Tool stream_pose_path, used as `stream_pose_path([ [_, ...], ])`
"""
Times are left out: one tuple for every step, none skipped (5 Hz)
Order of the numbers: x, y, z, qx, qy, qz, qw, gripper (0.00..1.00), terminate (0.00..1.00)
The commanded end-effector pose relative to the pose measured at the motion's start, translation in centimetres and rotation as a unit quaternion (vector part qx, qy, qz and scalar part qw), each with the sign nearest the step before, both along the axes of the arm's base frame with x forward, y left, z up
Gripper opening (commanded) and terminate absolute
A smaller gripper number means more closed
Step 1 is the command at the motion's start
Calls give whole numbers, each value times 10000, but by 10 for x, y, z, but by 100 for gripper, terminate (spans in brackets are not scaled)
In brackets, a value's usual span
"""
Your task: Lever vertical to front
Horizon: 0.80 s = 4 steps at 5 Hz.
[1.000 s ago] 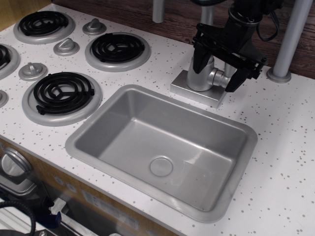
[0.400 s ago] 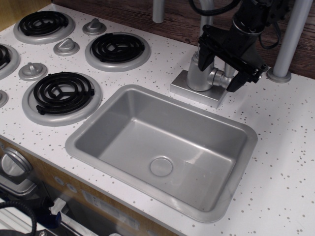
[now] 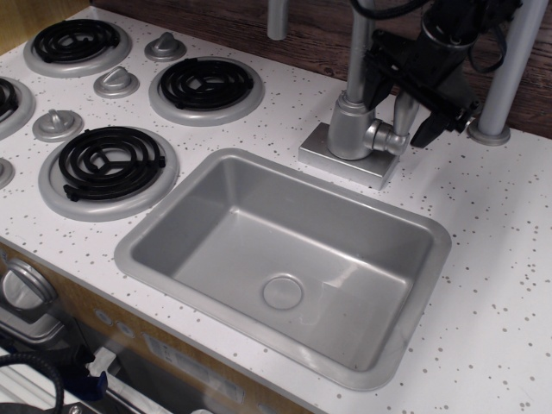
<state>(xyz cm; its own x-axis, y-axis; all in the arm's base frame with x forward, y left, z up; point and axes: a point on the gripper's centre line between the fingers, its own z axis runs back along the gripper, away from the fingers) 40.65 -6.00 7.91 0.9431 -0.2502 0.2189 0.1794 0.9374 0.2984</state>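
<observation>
The lever (image 3: 404, 110) is a short silver-grey rod standing about upright from the round side hub (image 3: 385, 138) on the right of the tap's base (image 3: 349, 129). My black gripper (image 3: 401, 116) hangs over it from the upper right. Its jaws are open and stand either side of the lever, one finger (image 3: 376, 79) to the left by the spout pipe, the other finger (image 3: 431, 125) to the right. Neither finger clearly touches the lever. The lever's upper tip is partly hidden by the gripper body.
The tap stands on a square grey plate (image 3: 345, 159) behind the grey sink (image 3: 285, 250). A thin spout pipe (image 3: 359, 52) rises from the base. A grey post (image 3: 509, 69) stands just right of the gripper. Stove burners (image 3: 110, 164) and knobs (image 3: 116, 82) lie to the left.
My gripper has shifted to the right and back. The lever, earlier hidden between the fingers, now shows standing upright.
</observation>
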Motion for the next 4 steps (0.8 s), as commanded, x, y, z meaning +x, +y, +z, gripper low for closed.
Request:
stream_pose_path([
  [18,0,20,6,-268,-180,9995,100,0],
  [19,-1,18,3,-325,-102,9994,0,0],
  [16,-2,20,6,-241,-15,9997,0,0],
  [5,-3,18,-115,-4,304,9995,0,0],
])
